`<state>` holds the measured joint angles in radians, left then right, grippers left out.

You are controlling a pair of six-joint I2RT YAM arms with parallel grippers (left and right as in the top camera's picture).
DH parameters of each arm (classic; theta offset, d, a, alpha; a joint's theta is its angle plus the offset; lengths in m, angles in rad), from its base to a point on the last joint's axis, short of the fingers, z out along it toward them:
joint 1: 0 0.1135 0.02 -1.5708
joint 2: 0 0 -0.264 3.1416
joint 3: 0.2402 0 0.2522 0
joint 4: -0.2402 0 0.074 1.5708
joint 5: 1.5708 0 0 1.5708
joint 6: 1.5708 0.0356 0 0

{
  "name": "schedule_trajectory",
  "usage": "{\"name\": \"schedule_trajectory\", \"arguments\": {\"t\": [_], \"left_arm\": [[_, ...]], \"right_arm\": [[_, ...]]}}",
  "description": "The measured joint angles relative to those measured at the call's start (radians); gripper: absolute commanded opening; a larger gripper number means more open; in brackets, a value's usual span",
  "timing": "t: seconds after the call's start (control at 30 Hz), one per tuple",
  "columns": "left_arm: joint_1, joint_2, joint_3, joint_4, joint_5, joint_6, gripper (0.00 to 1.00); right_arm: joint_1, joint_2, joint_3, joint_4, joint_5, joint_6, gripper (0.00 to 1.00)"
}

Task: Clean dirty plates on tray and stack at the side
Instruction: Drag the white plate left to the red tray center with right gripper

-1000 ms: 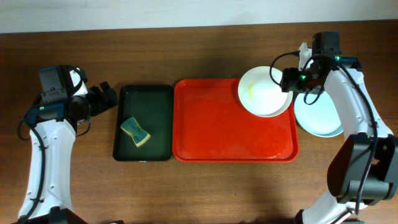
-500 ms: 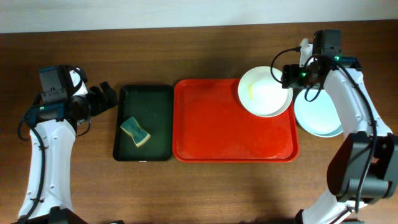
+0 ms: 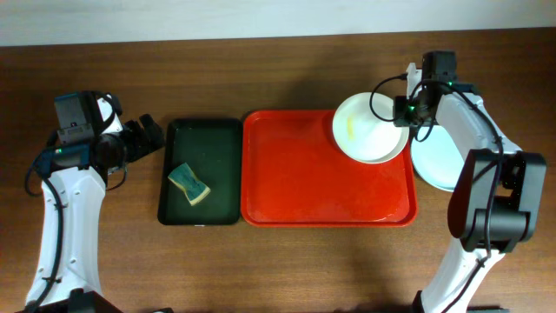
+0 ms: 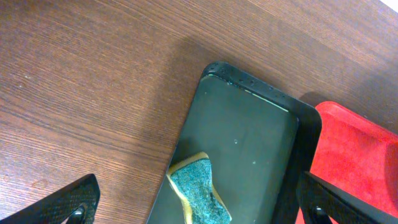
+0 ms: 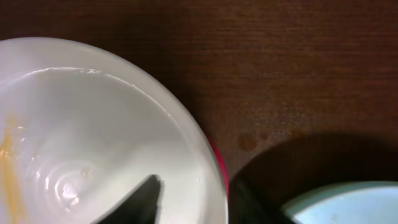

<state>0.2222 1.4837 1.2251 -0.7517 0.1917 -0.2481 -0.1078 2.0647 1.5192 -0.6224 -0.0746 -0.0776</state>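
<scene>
At the far right corner of the large red rectangular plastic tray (image 3: 304, 187) lay a round white plate (image 3: 369, 130) with a yellow smear. My right gripper (image 3: 402, 111) straddled its rim; I couldn't tell if it had clamped. A pale mint-green round plate (image 3: 447, 165) sat just beside the tray. My left gripper (image 3: 146, 135) hung wide open.

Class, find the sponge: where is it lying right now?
In the overhead view the sponge lies in the dark green tray, in its lower left part, left of the red tray.
</scene>
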Motion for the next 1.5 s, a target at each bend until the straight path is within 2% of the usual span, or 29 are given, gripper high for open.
{"name": "schedule_trajectory", "arguments": {"t": [0.2,0.23,0.3,0.6,0.8,1.03,1.23,1.33,1.37,1.4,1.5], "left_arm": [[0.0,0.0,0.0,0.0,0.0,0.0,0.99],[0.0,0.0,0.0,0.0,0.0,0.0,0.99],[0.0,0.0,0.0,0.0,0.0,0.0,0.99],[0.0,0.0,0.0,0.0,0.0,0.0,0.99],[0.0,0.0,0.0,0.0,0.0,0.0,0.99],[0.0,0.0,0.0,0.0,0.0,0.0,0.99],[0.0,0.0,0.0,0.0,0.0,0.0,0.99],[0.0,0.0,0.0,0.001,0.0,0.0,0.99],[0.0,0.0,0.0,0.0,0.0,0.0,0.99],[0.0,0.0,0.0,0.001,0.0,0.0,0.99],[0.0,0.0,0.0,0.0,0.0,0.0,0.99]], "right_arm": [[0.0,0.024,0.0,0.011,0.013,-0.002,0.4],[0.0,0.028,0.0,0.011,0.026,-0.002,0.37],[0.0,0.035,0.0,0.01,0.045,-0.002,0.04],[0.0,0.033,0.01,-0.053,0.02,0.003,0.04],[0.018,-0.055,0.086,-0.243,-0.043,0.002,0.04],[0.138,-0.16,0.106,-0.471,-0.059,0.023,0.04],[0.212,-0.159,-0.036,-0.417,-0.06,0.125,0.04],[0.222,-0.158,-0.117,-0.323,-0.063,0.175,0.05],[0.226,-0.158,-0.134,-0.295,-0.063,0.183,0.16],[0.233,-0.156,-0.151,-0.275,-0.066,0.191,0.35],[0.253,-0.156,-0.166,-0.261,-0.07,0.204,0.41]]}}
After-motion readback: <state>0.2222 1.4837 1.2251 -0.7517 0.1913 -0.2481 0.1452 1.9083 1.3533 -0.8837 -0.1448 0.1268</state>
